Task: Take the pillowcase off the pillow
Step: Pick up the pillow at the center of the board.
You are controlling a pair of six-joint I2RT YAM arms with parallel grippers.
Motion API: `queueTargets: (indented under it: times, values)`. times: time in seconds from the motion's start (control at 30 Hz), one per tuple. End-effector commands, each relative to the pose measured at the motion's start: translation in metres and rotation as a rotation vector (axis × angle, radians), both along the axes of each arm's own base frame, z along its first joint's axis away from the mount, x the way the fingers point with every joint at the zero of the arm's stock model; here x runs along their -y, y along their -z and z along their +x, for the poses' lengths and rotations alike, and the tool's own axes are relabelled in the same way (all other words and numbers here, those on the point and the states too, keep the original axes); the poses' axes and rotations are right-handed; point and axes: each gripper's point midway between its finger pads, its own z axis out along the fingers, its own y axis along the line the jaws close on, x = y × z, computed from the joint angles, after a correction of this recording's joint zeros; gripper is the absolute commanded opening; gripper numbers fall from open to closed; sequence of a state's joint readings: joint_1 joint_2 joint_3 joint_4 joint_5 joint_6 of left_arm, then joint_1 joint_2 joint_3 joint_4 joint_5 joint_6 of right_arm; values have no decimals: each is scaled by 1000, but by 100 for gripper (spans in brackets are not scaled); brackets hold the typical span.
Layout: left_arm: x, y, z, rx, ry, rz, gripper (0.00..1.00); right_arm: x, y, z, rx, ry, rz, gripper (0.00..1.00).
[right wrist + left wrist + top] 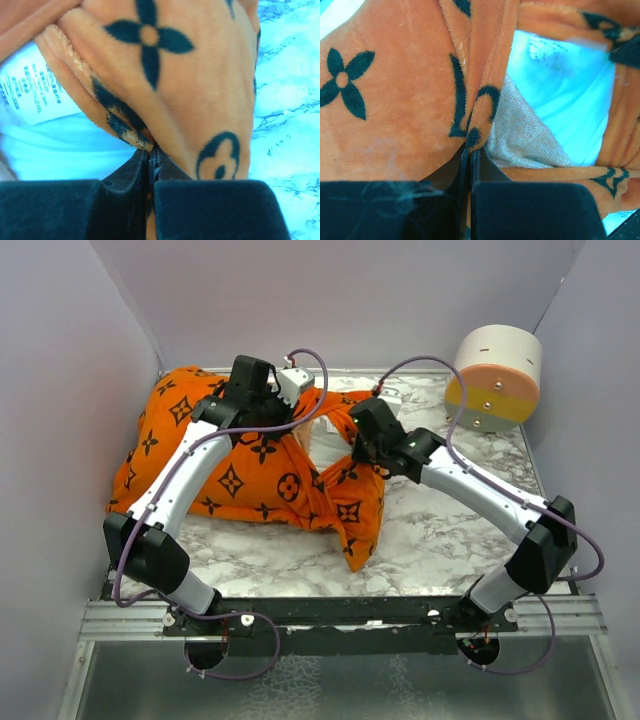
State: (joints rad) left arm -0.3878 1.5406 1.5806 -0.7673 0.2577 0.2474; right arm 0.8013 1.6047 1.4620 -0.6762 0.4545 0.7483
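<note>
The pillowcase [250, 475] is orange plush with black flower marks and lies across the table's left and middle. The white pillow [322, 443] shows only through the case's open mouth, between the two grippers. My left gripper [283, 408] is shut on the left edge of the opening; in the left wrist view its jaws pinch an orange fold [479, 120] beside the case's grey lining [520, 135] and the pillow [565, 90]. My right gripper [362, 448] is shut on the near right edge of the pillowcase [170, 85], with the pillow and its printed label [35, 90] at the left.
A white, orange and yellow cylinder [493, 378] stands at the back right. The marble tabletop [440, 530] shows in front and to the right. Grey walls close in the left, back and right sides.
</note>
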Motion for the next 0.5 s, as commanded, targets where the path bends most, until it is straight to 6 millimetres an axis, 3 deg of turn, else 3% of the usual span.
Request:
queueTargets:
  times: [0.0,0.2,0.33,0.4,0.47]
  values:
    - [-39,8,-14,-42,-68,96,0,68,14,5,-37,120,-49,1]
    - [-42,9,-20,-35,-58,111,0,100,37,8,-91,164,2,1]
    - [-44,3,-24,-25,-44,113,0,107,46,25,-126,149,72,1]
    - [-42,-4,-26,-17,-37,103,0,105,32,43,-111,129,95,1]
    - [-40,-19,-26,2,-29,83,0,93,-6,65,-24,81,122,1]
